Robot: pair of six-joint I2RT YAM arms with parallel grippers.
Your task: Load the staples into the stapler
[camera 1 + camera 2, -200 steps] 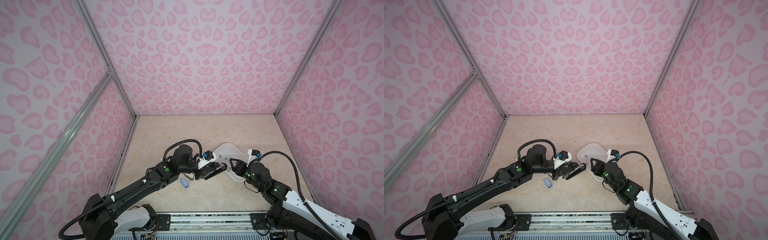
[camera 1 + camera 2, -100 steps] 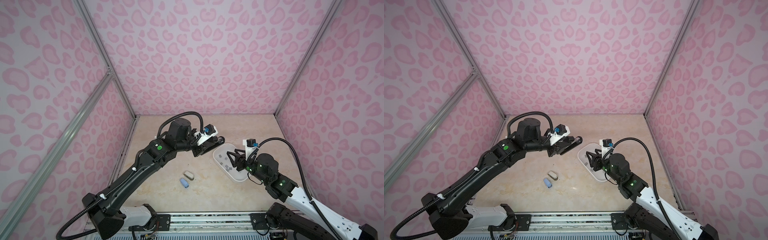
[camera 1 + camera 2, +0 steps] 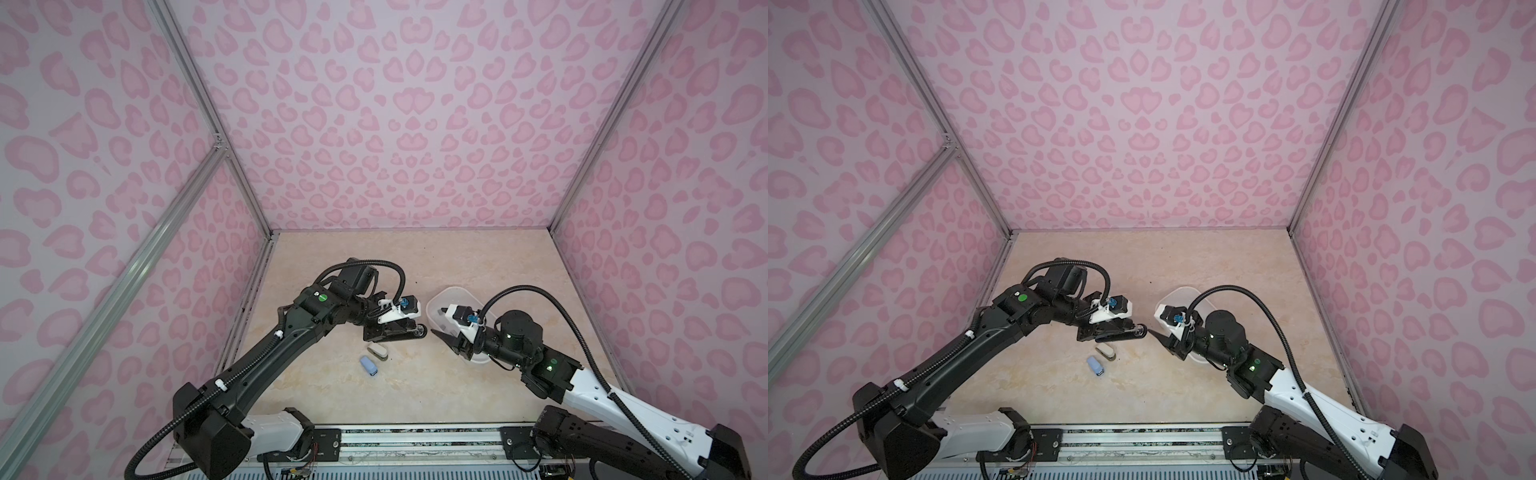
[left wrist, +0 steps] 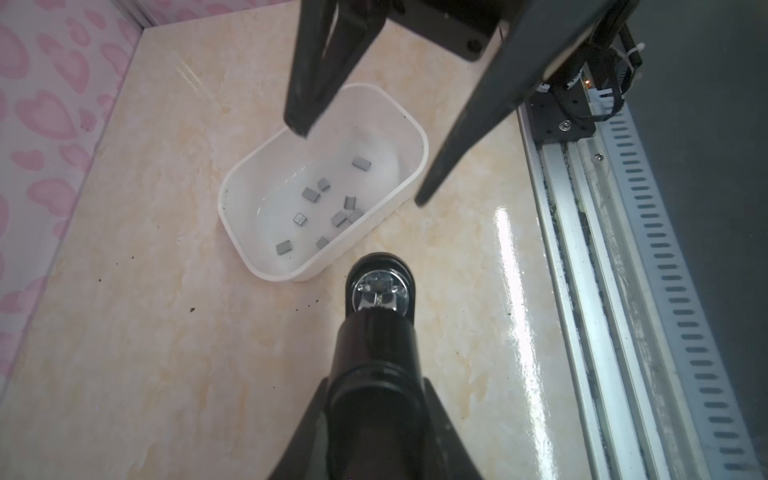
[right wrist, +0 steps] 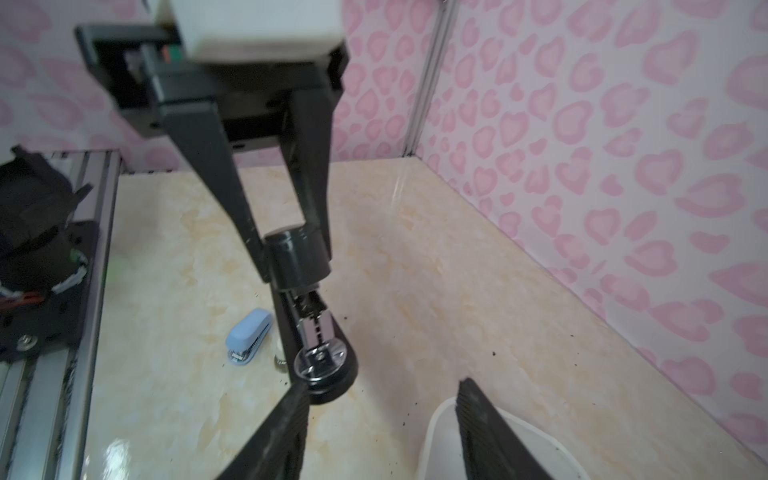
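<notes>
On the beige tabletop point(image 3: 374, 266) we see a white tub point(image 3: 459, 296) right of centre, and a blue stapler point(image 3: 369, 366) just beside a cream stapler point(image 3: 378, 352) at lower centre.

Nine staples point(image 4: 311, 194), one white tray point(image 4: 286, 275); one black stapler point(image 4: 376, 353), one blue stapler point(image 3: 369, 366), one cream stapler point(image 3: 379, 352)

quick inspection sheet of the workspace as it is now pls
surface: beige table, dark specks scattered
job's things: staples loose in white tray; black stapler held, metal inside showing
clutter: blue stapler and pale stapler lying close together
grippers: left gripper shut on black stapler; right gripper open, empty, by the tray
cables: black hoses loop above both arms
surroundings: pink heart walls; metal rail at front
</notes>
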